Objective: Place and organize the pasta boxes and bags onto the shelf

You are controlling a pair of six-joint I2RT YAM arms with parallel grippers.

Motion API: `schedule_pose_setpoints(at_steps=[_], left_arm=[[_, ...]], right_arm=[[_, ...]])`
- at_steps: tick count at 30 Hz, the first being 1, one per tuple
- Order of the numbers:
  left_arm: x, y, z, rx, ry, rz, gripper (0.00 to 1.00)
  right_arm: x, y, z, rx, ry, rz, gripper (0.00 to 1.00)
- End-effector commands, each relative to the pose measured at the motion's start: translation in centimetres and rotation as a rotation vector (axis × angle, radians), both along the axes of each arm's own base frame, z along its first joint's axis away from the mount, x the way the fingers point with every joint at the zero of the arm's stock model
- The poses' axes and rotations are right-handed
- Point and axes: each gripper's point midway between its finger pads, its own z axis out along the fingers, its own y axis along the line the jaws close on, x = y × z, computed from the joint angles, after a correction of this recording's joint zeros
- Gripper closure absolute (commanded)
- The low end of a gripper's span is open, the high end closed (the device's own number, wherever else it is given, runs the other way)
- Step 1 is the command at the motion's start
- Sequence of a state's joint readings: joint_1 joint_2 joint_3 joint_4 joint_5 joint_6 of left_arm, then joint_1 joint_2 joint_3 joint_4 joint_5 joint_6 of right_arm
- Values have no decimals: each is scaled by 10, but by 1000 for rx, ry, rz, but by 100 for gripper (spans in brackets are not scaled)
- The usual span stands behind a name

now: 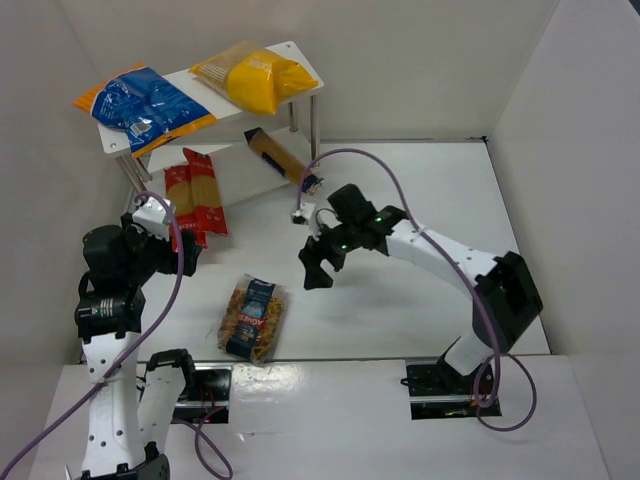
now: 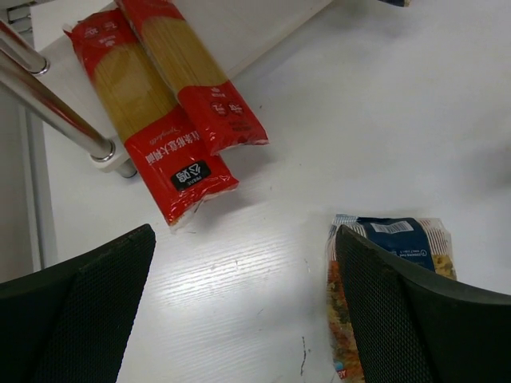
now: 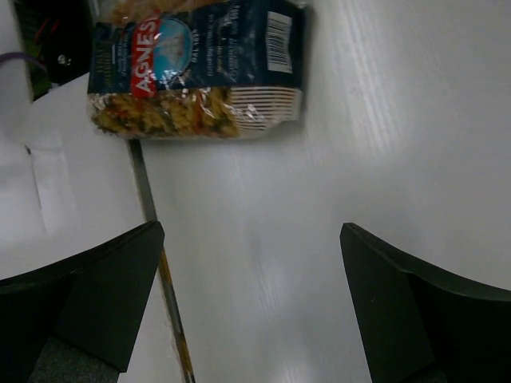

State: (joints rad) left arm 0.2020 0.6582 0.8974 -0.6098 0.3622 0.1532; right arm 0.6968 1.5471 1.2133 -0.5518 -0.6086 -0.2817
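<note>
From above, the clear bag (image 1: 251,318) lies on the table (image 1: 420,190) between the arms. It is near the right gripper (image 1: 318,265) and farther from the left gripper (image 1: 180,245).

At the left wrist, the left gripper (image 2: 243,235) is spread wide and empty. The spaghetti packs (image 2: 160,104) lie ahead of it, and the clear bag (image 2: 391,239) sits beside its right finger.

At the right wrist, the right gripper (image 3: 251,231) is spread and empty, with the clear bag (image 3: 200,64) ahead and apart from it.
</note>
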Motion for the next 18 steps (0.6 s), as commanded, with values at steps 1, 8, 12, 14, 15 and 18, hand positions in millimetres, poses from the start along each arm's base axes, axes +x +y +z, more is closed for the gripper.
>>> schedule_pose_setpoints(at_steps=[1,8,12,14,15,18], left_arm=[[3,6,6,5,-36,23,1],[5,8,4,7,-25,32,1],[6,7,2,1,-17,23,1],[6,7,2,1,-17,23,1],[6,7,2,10,-19,20,1],[6,5,2,6,-19,11,1]], right_arm=[[-10,47,12,119,-8,121,0],[-12,87,-14,90,-46,215,0],[-1,94,-35,60,-46,208,0],[5,94,-50,31,-54,197,0],[9,93,-58,7,-57,182,0],[15,93,-66,-13,-85,190,0]])
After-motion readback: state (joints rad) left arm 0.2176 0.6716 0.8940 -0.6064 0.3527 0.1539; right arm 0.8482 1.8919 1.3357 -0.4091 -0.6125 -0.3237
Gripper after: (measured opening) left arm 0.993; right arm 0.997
